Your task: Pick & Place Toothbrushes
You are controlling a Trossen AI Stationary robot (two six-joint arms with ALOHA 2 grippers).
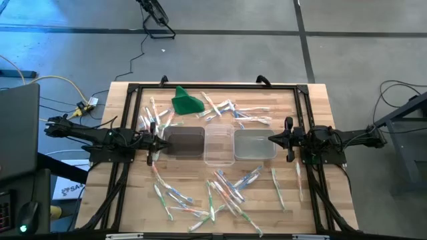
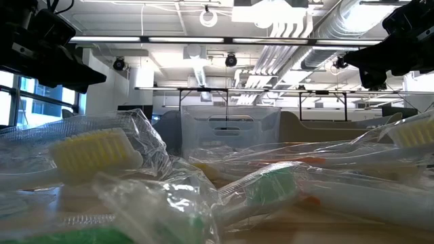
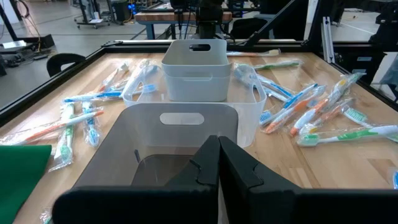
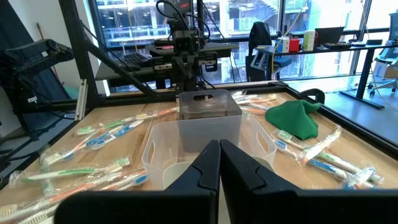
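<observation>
Toothbrushes (image 1: pixel 230 189) in clear wrappers are lying scattered over a pale wooden table (image 1: pixel 333 133), some in a band along the far side near a green cloth (image 1: pixel 186 103), more in a loose heap toward the near edge, and a few off by the right arm. Three tubs are sitting in a row across the middle: a dark tub (image 1: pixel 183 142) on the left, a clear tub (image 1: pixel 219 144) in the centre and a grey tub (image 1: pixel 255 145) on the right. No brush is showing inside any of them.

A black frame (image 1: pixel 127 160) is running around the tabletop. The left gripper (image 1: pixel 159 142) is hanging level just at the dark tub's left end, jaws pressed together and holding nothing. The right gripper (image 1: pixel 273 139) is hanging at the grey tub's right end, facing it, jaws likewise together and empty.

Grey concrete floor (image 1: pixel 233 47) is spreading beyond the table, with cables trailing across it. Seen from table height, the room is showing white ducts and strip lights overhead; the right wrist view is taking in large windows, desks and office chairs behind the table.
</observation>
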